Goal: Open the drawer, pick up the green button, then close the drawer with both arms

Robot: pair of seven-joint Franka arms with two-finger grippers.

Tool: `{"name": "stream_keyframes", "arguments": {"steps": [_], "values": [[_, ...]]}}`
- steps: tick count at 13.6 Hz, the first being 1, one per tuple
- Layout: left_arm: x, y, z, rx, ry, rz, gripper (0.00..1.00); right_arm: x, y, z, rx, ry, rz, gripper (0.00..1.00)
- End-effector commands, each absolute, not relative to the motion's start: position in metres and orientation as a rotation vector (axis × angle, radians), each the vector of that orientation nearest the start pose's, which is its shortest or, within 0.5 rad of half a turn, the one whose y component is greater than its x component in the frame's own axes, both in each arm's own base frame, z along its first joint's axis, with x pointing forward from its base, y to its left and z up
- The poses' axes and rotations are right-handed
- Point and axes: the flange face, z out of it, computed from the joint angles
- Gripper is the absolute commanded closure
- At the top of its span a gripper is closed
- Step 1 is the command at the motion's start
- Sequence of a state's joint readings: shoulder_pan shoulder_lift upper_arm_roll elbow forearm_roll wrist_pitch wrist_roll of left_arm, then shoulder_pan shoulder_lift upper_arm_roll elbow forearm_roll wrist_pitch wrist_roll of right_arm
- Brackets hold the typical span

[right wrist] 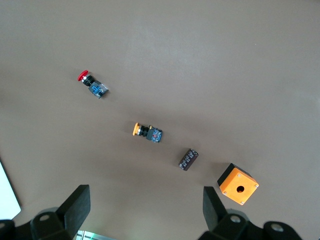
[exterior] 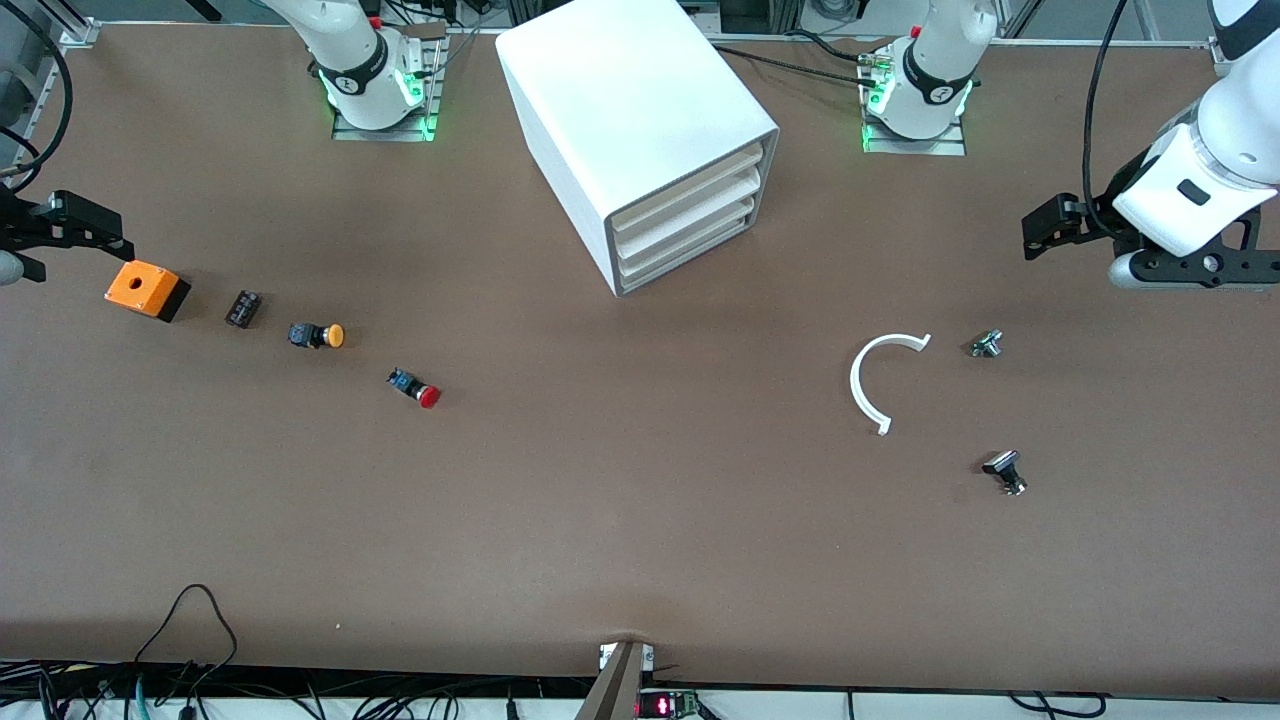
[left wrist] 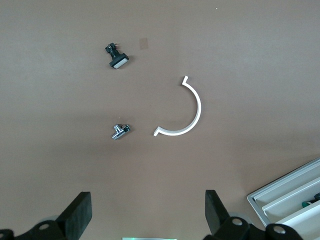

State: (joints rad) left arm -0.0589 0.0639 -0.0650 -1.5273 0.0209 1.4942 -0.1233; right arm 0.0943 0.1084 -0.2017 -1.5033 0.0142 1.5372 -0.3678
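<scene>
The bottom drawer [exterior: 690, 248] is sitting shut in the white cabinet [exterior: 620, 90] at the upper middle of the front view, its long lip running on a slant and its face turning toward the left arm's end of the table and the lower edge of the frame. So the left gripper [exterior: 1035, 232] is standing the better placed for the pull; its fingers are spread wide and holding nothing, hanging over bare table [exterior: 640, 520]. The right gripper [exterior: 115, 235] is waiting over the orange box [exterior: 147, 289], fingers likewise released. The green button [left wrist: 314, 198] is showing only as a green-and-black speck inside the cabinet's front in the left wrist view (which drawer, I cannot tell). The brown surface is lying flat and matte, and the white curved strip [exterior: 870, 375] is lying well clear of the drawer's path
</scene>
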Motion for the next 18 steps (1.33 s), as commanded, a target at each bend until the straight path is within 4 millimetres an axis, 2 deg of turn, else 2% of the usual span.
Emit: {"name": "stream_keyframes", "arguments": {"steps": [1,2,4,5,8,10,12,14,16,18], "values": [[0.568,-0.056,0.598,-3.116,-0.019,0.150,0.00,0.577,-0.054,0.601,-3.091,-0.430,0.110,0.00],[0.570,-0.056,0.590,-3.115,-0.005,0.174,0.00,0.578,-0.051,0.600,-3.090,-0.435,0.110,0.00],[0.582,-0.058,0.548,-3.106,0.005,0.293,0.00,0.579,-0.043,0.599,-3.094,-0.450,0.118,0.00],[0.579,-0.061,0.534,-3.098,0.036,0.353,0.00,0.579,-0.043,0.599,-3.093,-0.445,0.117,0.00],[0.576,-0.086,0.515,-3.081,0.169,0.453,0.00,0.581,-0.045,0.591,-3.084,-0.446,0.138,0.00],[0.566,-0.100,0.463,-3.105,0.221,0.674,0.00,0.591,-0.037,0.570,-3.075,-0.468,0.195,0.00],[0.551,-0.118,0.421,-3.264,0.309,0.869,0.00,0.600,-0.018,0.545,-3.057,-0.518,0.261,0.00],[0.541,-0.129,0.390,-3.339,0.277,1.035,0.00,0.600,-0.016,0.542,-3.047,-0.530,0.286,0.00],[0.529,-0.147,0.354,-3.464,0.171,1.248,0.00,0.600,-0.014,0.543,-3.040,-0.575,0.277,0.00],[0.526,-0.158,0.319,-3.559,0.196,1.351,0.00,0.601,-0.015,0.543,-3.036,-0.598,0.269,0.00]]}}
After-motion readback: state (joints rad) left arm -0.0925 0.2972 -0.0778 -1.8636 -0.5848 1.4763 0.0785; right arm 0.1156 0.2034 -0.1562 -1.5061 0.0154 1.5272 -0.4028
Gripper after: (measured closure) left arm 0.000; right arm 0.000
